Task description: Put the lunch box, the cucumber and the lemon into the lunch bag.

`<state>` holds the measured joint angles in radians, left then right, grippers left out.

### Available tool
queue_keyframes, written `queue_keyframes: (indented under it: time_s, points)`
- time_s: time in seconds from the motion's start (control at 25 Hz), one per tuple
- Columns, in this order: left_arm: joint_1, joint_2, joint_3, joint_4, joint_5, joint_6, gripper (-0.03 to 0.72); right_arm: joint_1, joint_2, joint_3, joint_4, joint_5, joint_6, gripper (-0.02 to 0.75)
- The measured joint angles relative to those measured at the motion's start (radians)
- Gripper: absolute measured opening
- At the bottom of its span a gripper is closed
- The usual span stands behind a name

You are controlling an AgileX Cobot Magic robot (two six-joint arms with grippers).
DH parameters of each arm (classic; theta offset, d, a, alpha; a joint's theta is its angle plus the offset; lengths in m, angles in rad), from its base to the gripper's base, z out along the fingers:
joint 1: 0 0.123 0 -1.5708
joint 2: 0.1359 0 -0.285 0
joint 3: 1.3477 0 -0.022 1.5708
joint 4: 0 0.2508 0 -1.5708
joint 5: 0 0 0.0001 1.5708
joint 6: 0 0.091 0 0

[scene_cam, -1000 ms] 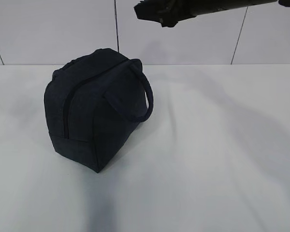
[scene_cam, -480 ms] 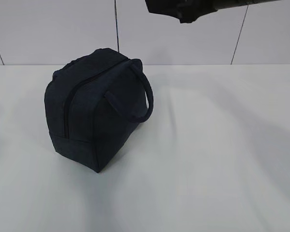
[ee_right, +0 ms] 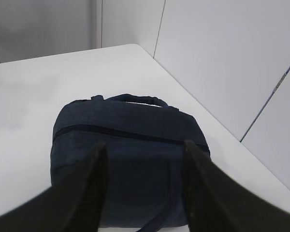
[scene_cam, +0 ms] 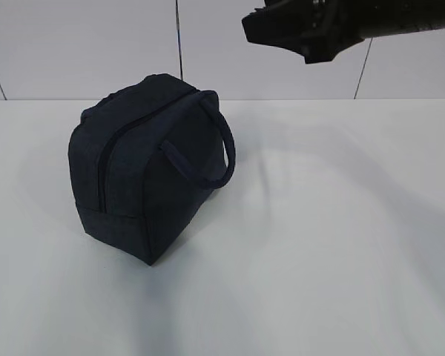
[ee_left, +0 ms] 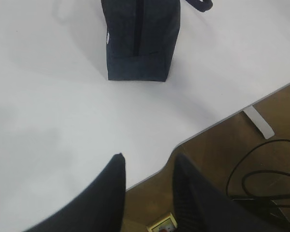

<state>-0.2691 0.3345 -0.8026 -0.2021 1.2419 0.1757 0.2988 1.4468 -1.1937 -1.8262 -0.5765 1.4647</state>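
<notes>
Right claw (scene_cam: 311, 53) shifted rightward, parted, empty, above lunch bag (scene_cam: 144, 167)

The lunch bag (scene_cam: 144, 167) is dark navy woven cloth, matt and slightly coarse. The tabletop (scene_cam: 319, 245) looks smooth, white and faintly satin. Both claws look like matt black plastic. The floor (ee_left: 217, 150) is brown wood.

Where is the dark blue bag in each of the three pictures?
Exterior view: the lunch bag stands left of center on the white table.
Left wrist view: at the top middle, cut off by the edge.
Right wrist view: low in the middle, behind the open jaws.
Shared landmark: its closed zipper, seen in all three.
</notes>
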Motion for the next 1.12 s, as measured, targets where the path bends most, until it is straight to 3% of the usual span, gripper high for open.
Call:
queue_keyframes:
  time_s: [0.36,0.72,1.12]
  points:
    - [0.000,-0.210,0.136,0.004,-0.012,0.000,0.236,0.000,-0.071,0.078,0.000,0.013,-0.012,0.370]
    - [0.000,-0.264,0.257,0.002,-0.086,0.000,0.236,0.000,-0.152,0.126,0.000,0.017,-0.013,0.370]
    - [0.000,-0.264,0.273,0.006,-0.128,0.000,0.236,0.000,-0.216,0.204,0.000,0.017,-0.013,0.370]
